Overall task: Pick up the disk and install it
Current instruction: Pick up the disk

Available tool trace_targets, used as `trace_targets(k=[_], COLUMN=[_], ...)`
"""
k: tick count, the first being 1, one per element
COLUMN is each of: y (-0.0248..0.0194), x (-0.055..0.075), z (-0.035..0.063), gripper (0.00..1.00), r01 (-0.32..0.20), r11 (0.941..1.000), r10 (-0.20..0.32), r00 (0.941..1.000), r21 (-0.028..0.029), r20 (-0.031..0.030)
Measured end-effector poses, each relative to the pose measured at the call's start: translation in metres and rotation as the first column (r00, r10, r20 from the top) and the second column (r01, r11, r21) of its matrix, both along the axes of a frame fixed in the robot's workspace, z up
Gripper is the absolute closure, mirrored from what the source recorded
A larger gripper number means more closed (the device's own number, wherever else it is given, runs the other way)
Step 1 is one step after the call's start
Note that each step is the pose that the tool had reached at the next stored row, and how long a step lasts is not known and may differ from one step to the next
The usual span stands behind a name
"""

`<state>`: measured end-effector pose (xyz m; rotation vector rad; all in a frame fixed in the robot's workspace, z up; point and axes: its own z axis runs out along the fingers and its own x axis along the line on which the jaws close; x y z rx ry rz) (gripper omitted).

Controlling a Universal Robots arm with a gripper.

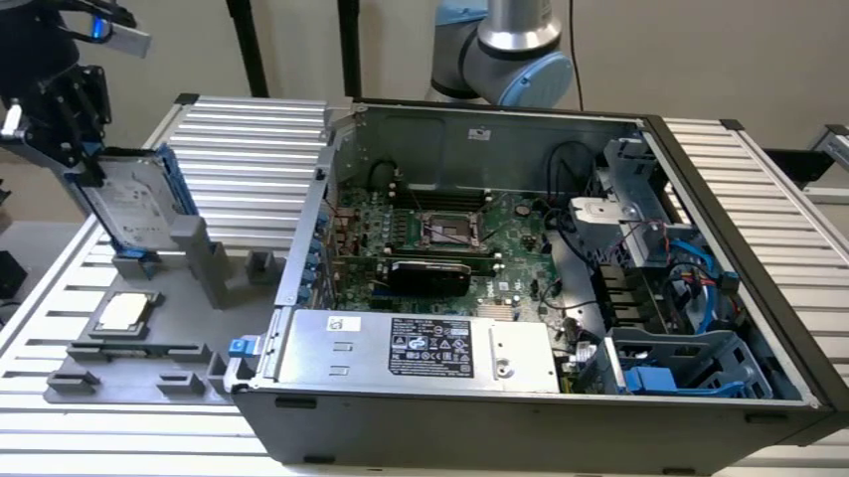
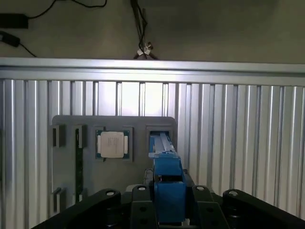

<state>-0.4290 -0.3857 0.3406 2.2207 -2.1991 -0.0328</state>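
Observation:
The disk (image 1: 133, 207), a silver drive with a white label in a blue carrier, stands on edge at the exterior view's left, over the grey holder plate (image 1: 186, 348). My gripper (image 1: 78, 159) is shut on its upper end. In the wrist view the carrier's blue edge (image 2: 167, 183) runs between my dark fingers (image 2: 138, 207), from my gripper (image 2: 169, 202) toward the holder's slot (image 2: 159, 136). The disk's lower end sits right at the holder's upright posts. I cannot tell whether it is clear of the slot.
The open computer case (image 1: 690, 169) takes up the middle and the exterior view's right, with the motherboard (image 1: 438, 234), the power supply (image 1: 418, 348) and a blue-tabbed drive bay (image 1: 677, 368). A square processor chip (image 1: 122, 313) (image 2: 112, 144) lies on the holder plate. The ribbed aluminium table (image 1: 253, 139) surrounds everything.

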Motion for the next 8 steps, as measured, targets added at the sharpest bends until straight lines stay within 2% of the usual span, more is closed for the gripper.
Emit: trace_targets(k=[8], y=[0.0], x=[0.006], z=[0.0342], gripper=[1.0], r01=[0.0], r11=[1.0], r10=[0.0], r00=[1.0], r21=[0.0003], r20=[0.0])
